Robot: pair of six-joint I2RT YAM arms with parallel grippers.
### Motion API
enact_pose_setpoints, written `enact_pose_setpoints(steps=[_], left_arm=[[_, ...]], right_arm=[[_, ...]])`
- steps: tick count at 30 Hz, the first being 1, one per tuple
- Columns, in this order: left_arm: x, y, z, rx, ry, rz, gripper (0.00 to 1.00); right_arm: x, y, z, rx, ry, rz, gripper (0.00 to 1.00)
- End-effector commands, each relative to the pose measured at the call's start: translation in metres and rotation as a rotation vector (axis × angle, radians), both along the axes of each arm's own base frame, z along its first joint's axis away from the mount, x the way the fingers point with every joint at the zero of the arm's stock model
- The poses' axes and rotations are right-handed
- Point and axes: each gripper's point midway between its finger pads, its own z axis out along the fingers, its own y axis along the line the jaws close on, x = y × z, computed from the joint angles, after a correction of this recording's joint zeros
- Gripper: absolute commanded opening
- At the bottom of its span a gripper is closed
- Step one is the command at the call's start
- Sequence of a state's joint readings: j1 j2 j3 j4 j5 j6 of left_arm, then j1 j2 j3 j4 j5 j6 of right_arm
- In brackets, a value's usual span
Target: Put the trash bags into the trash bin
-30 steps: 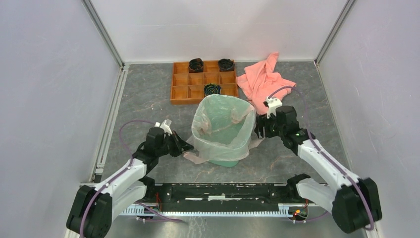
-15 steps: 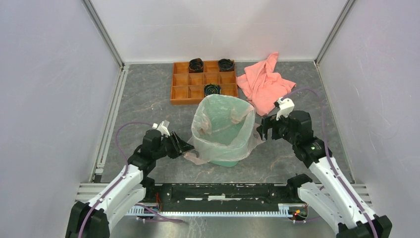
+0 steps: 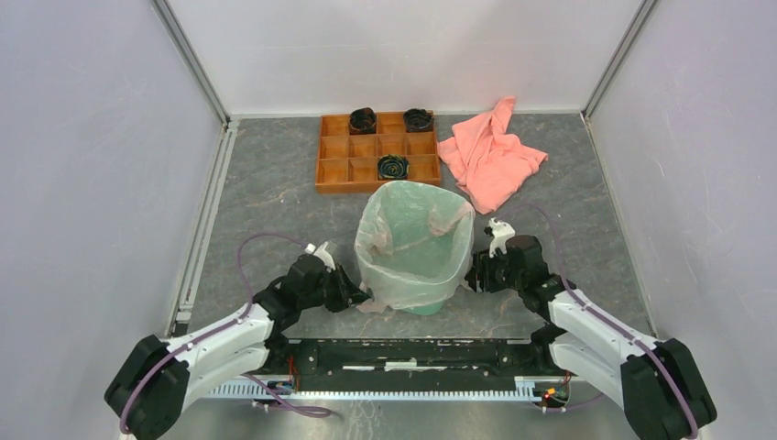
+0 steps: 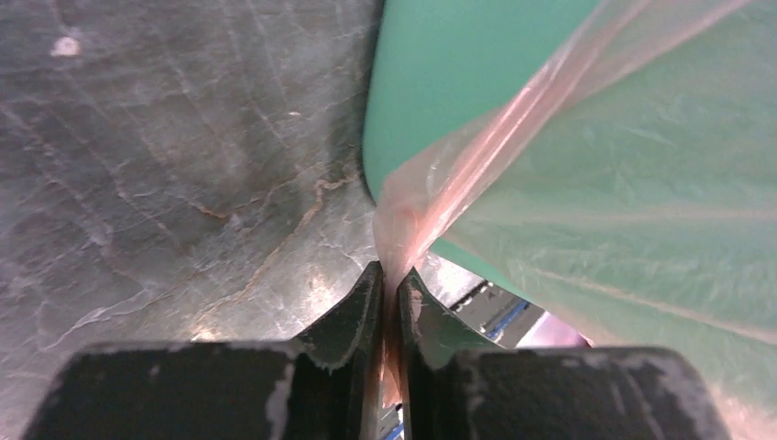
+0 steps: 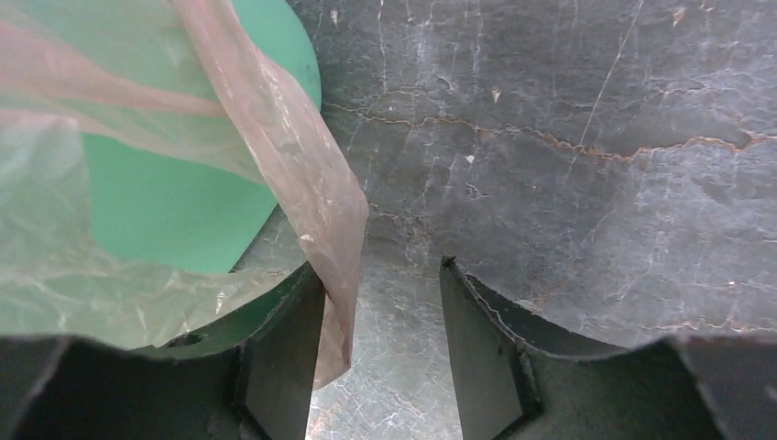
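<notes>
The mint-green trash bin (image 3: 410, 298) stands mid-table. The translucent pink trash bag (image 3: 377, 240) lines it and is folded down over its rim and outer walls. My left gripper (image 3: 359, 295) is low at the bin's left side. The left wrist view shows this gripper (image 4: 389, 280) shut on a gathered strip of the bag (image 4: 476, 156), beside the bin wall (image 4: 440, 73). My right gripper (image 3: 474, 275) sits low at the bin's right side. In the right wrist view it (image 5: 380, 284) is open, a loose flap of bag (image 5: 302, 156) hanging against its left finger (image 5: 284, 357) near the bin (image 5: 174, 202).
An orange compartmented tray (image 3: 334, 165) holding three black cups sits behind the bin. A salmon-pink cloth towel (image 3: 490, 156) lies crumpled at the back right. White walls enclose the table on three sides.
Both grippers have dropped lower and closer to the bin's base. The left one opened briefly and closed again on the bag. The right one's jaws widened, then narrowed.
</notes>
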State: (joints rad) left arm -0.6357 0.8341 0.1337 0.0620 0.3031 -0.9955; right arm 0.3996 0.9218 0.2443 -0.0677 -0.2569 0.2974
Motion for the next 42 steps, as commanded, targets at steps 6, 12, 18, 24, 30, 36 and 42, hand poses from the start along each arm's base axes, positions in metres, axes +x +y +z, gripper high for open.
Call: enact_pose_setpoints(steps=[6, 12, 18, 24, 30, 36, 42], left_arm=[[0.016, 0.033, 0.017, 0.225, -0.095, 0.098, 0.37], [0.014, 0.038, 0.056, 0.138, -0.128, 0.17, 0.62], [0.022, 0.056, 0.112, 0.105, -0.225, 0.283, 0.75], [0.018, 0.096, 0.16, 0.051, -0.316, 0.471, 0.81], [0.006, 0.11, 0.187, 0.027, -0.374, 0.486, 0.86], [0.004, 0.116, 0.215, 0.025, -0.436, 0.483, 0.88], [0.004, 0.118, 0.228, 0.037, -0.456, 0.474, 0.88]], right_arm=[[0.031, -0.063, 0.066, -0.257, -0.138, -0.295, 0.71], [0.051, -0.101, 0.198, -0.429, -0.353, -0.375, 0.84], [0.056, -0.032, 0.319, -0.275, -0.527, -0.015, 0.87], [0.007, 0.118, 0.303, 0.047, -0.453, 0.482, 0.77], [0.01, 0.142, 0.203, -0.33, -0.341, 0.5, 0.56], [0.036, 0.171, 0.157, -0.439, -0.304, 0.466, 0.3], [0.004, 0.264, 0.187, 0.037, -0.372, 0.711, 0.3]])
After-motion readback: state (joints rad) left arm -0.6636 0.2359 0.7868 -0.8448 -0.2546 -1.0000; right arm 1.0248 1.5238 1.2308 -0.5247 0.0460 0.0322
